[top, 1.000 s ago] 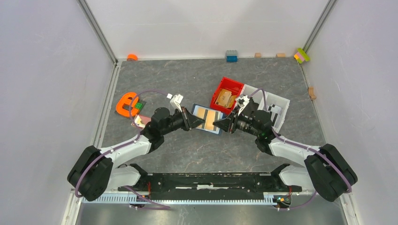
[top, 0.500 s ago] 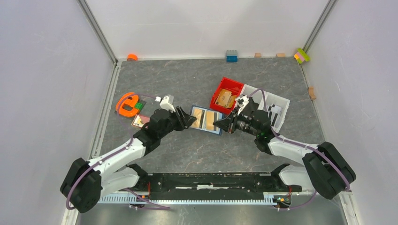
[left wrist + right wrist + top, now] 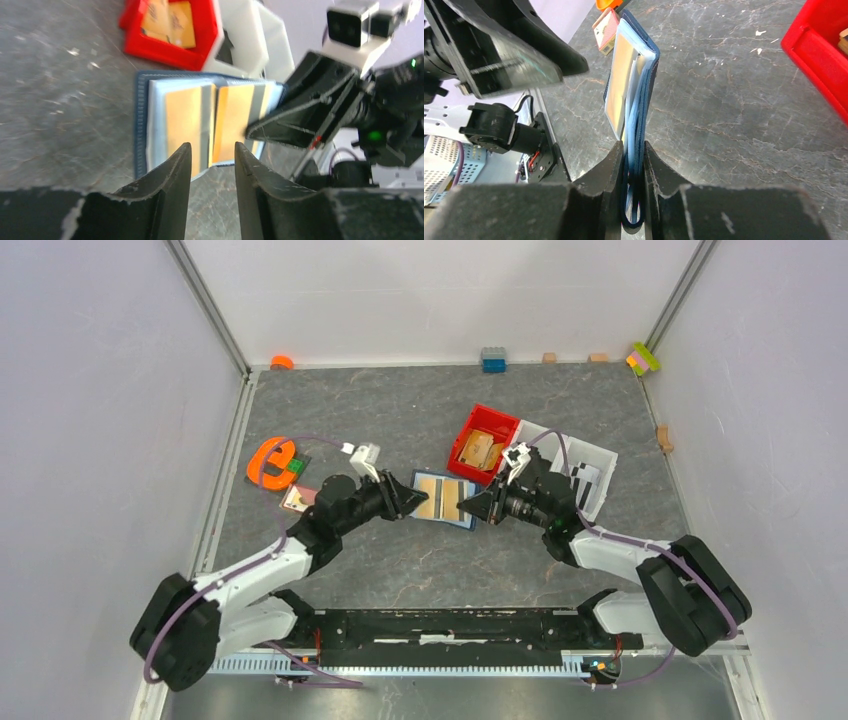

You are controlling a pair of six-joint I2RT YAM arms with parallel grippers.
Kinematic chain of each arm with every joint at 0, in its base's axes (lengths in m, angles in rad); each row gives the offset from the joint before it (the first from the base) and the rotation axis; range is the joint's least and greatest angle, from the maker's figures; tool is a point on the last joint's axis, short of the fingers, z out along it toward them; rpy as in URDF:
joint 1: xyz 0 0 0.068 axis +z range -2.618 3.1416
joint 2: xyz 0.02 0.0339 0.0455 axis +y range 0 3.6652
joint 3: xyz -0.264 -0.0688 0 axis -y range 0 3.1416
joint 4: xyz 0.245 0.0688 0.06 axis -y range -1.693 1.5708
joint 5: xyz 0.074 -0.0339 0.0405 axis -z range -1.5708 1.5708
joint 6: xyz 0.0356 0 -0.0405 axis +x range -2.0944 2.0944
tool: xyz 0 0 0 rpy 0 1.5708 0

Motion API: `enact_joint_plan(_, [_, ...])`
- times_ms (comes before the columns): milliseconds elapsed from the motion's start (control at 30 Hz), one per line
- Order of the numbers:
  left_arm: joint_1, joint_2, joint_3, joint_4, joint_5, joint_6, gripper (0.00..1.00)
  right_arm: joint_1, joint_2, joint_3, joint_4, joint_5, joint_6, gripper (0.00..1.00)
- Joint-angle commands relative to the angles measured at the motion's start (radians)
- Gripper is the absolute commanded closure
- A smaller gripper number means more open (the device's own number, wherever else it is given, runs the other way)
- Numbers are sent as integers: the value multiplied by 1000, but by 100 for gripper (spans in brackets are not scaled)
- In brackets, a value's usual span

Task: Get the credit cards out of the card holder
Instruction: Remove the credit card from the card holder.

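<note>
The card holder (image 3: 443, 500) is held open above the grey tabletop (image 3: 400, 420), near the middle, between the two arms. Its light blue inside is turned up, and copper-tan credit cards (image 3: 432, 490) are seen tucked in the pockets on both halves.

The right edge of the card holder is pinched by the right fingers (image 3: 470, 508). In the right wrist view the right fingers (image 3: 609, 175) are pressed onto the dark navy cover and the blue pocket layers (image 3: 636, 120), which are seen edge-on between them.

The left fingers (image 3: 408, 502) are placed at the left edge of the card holder. In the left wrist view the left fingers (image 3: 170, 185) are spread, with nothing gripped; the credit cards (image 3: 182, 117) are seen just beyond the tips.

A red tray (image 3: 497, 415) with tan blocks inside is set just beyond the card holder on the far right, and a white tray (image 3: 600, 455) is beside it. An orange object (image 3: 268, 462) lies to the left, and a small pinkish flat piece (image 3: 296, 498) lies near it.
</note>
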Motion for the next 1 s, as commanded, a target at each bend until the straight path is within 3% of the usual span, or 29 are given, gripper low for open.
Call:
enact_joint_plan(0, [-45, 107, 59, 154, 229, 65, 58, -5, 20, 12, 99, -68, 45, 89])
enact_joint_plan(200, [-59, 184, 93, 148, 244, 60, 59, -4, 33, 13, 140, -109, 79, 90])
enact_joint_plan(400, [-43, 164, 75, 175, 253, 39, 56, -4, 28, 5, 227, -183, 155, 90])
enact_joint_plan(633, [-33, 139, 57, 162, 203, 28, 40, -4, 11, -2, 287, -222, 205, 90])
enact_joint_plan(967, [-15, 147, 62, 131, 184, 18, 43, -6, 4, -5, 315, -242, 228, 90])
